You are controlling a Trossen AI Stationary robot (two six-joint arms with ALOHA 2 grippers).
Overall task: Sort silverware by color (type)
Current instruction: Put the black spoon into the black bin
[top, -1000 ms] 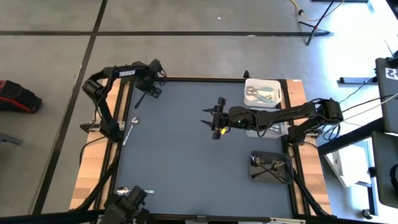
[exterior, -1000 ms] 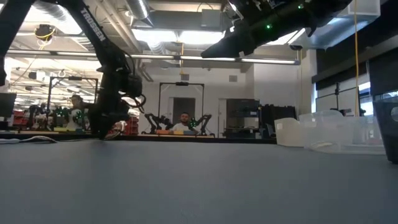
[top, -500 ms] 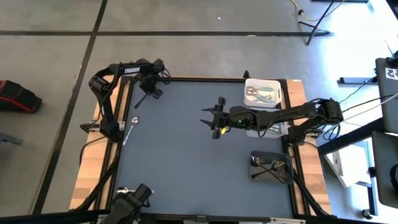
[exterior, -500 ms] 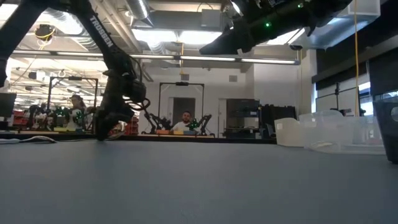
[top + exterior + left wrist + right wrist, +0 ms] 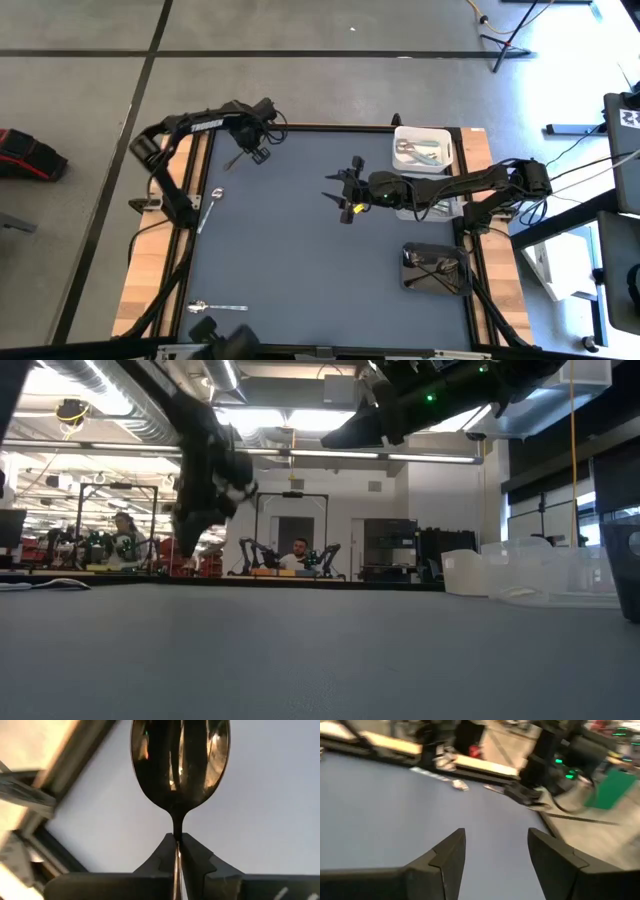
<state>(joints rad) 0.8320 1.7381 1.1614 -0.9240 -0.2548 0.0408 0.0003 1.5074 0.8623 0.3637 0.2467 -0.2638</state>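
Evenly lit from overhead in the high view, with ceiling strip lights [image 5: 300, 420] glaring in the low view above a motion-smeared left arm [image 5: 205, 470], warm reflections on the dark spoon [image 5: 180, 762] in the left wrist view, and heavy blur in the background of the right wrist view.

One camera is looking straight down on the whole table [image 5: 300, 250], while another is sitting at tabletop height, facing level across it into the room. Each wrist camera is peering closely past its own fingers: the left at the table's surface, the right toward the table's edge.
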